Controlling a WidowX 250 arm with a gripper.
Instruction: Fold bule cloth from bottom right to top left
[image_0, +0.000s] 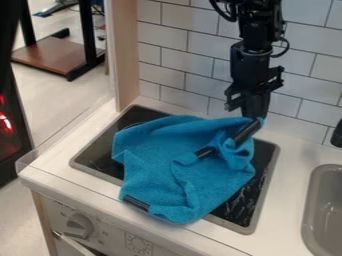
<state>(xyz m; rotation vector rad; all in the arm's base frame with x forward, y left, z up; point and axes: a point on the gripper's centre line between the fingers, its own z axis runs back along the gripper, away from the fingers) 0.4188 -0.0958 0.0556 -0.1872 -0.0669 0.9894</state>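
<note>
- Camera view: we see a blue cloth (160, 170) lying rumpled across most of the black stove top (237, 207), with its front part hanging over the front rim onto the worktop (288, 200).
- On the cloth's right side we make out a bunched, doubled-over part, with a dark strip running at a slant through it; a second short dark strip (136, 203) sits at the front left edge.
- The arm (254, 55) comes in from the top edge, right of the middle, and its gripper (256, 111) points down at the cloth's back right corner, by the stove top's back right side.
- We cannot tell whether the gripper is apart, together or clamped on the cloth, as the dark shapes run into one another.
- To the right of the stove top we find a grey sink (310, 202), set into the worktop.
- White tiles (167, 45) line the wall behind, beside a wooden post (124, 55).
- Below the worktop's front edge we see a knob (80, 226).
</note>
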